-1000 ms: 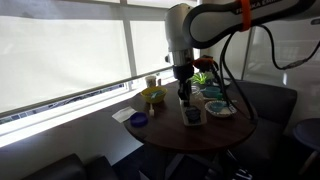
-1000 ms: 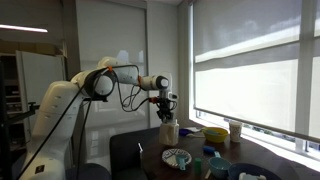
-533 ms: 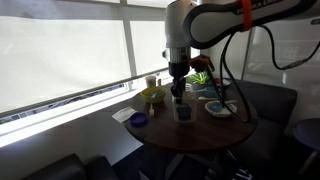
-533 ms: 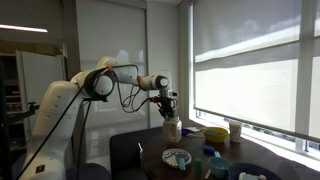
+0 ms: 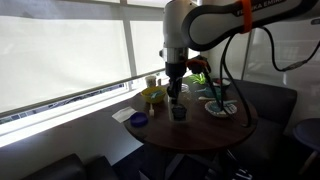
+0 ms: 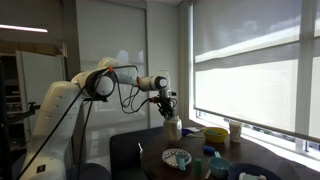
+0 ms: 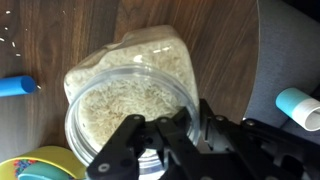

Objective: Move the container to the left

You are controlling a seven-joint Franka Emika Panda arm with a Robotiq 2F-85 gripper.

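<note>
The container (image 5: 178, 110) is an upright jar with a pale top and a dark patch on its side, standing tall over the round wooden table (image 5: 200, 132). It also shows in an exterior view (image 6: 172, 128). In the wrist view the container (image 7: 130, 90) is seen from above, clear-walled and full of pale grains. My gripper (image 5: 177, 95) comes down on it from above. In the wrist view my gripper (image 7: 185, 125) is shut on the container's rim, one finger inside the wall and one outside. I cannot tell whether the container's base touches the table.
A yellow bowl (image 5: 153, 96) and a small tan cup (image 5: 152, 81) stand just behind the container by the window. A purple lid (image 5: 139, 120) sits at the table's edge. A patterned plate (image 5: 220, 107) and green items lie on the other side. Dark chairs ring the table.
My gripper has carried the container a little way toward the yellow bowl, leftward in the exterior view that faces the window. The grip has stayed shut.
</note>
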